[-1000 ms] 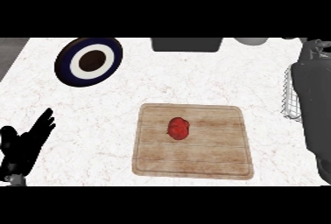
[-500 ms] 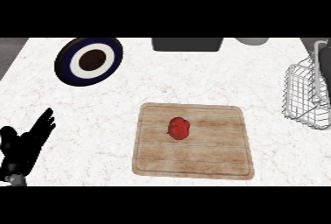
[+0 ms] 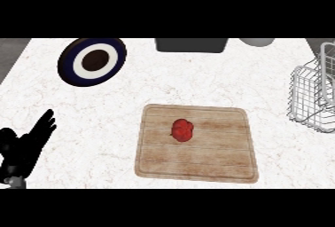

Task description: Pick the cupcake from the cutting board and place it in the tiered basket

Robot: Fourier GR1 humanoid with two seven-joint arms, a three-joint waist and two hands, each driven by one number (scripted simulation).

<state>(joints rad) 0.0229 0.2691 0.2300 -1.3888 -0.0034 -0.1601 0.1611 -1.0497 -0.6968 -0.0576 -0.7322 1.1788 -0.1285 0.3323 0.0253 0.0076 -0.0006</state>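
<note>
A small red cupcake (image 3: 182,130) sits near the middle of a wooden cutting board (image 3: 196,157) on the white marble counter. A wire tiered basket (image 3: 315,95) stands at the right edge, partly cut off by the frame. My left hand (image 3: 23,148) rests open at the lower left, fingers straight and pointing up, well away from the board. My right hand does not show.
A dark blue plate (image 3: 91,60) with a white ring and brown centre lies at the back left. A dark grey box (image 3: 191,45) and a grey rounded object (image 3: 256,41) stand along the back edge.
The grey arm that covered the basket at the right edge has gone from view, leaving the wire basket plain to see. Left hand and cupcake have not moved.
</note>
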